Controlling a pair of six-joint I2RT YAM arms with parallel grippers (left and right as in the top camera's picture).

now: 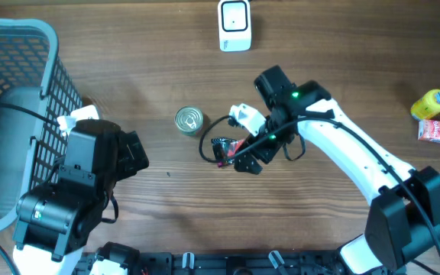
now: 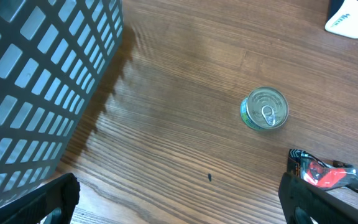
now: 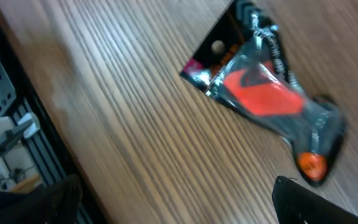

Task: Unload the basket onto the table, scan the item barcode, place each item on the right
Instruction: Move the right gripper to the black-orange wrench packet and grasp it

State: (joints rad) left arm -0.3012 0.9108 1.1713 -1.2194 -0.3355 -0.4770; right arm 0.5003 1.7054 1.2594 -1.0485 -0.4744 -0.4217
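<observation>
Packet [image 3: 260,93] lies flat on the worktop [image 1: 166,206] near the middle, close to the can [image 1: 189,120], with nothing touching it. The right hand [image 3: 173,208] hangs low over it, fingers spread wide and empty. The packet sits ahead of the tips rather than between them, so the hand looks lined up for a pick not yet made. The scanner [image 1: 234,25] stands well apart at the far edge, probably where a lifted packet's barcode would be shown. The left hand [image 2: 179,211] hovers wide and empty beside the basket [image 1: 14,69], clear of the work.

Blurred packet [image 3: 263,99], lettering illegible
</observation>
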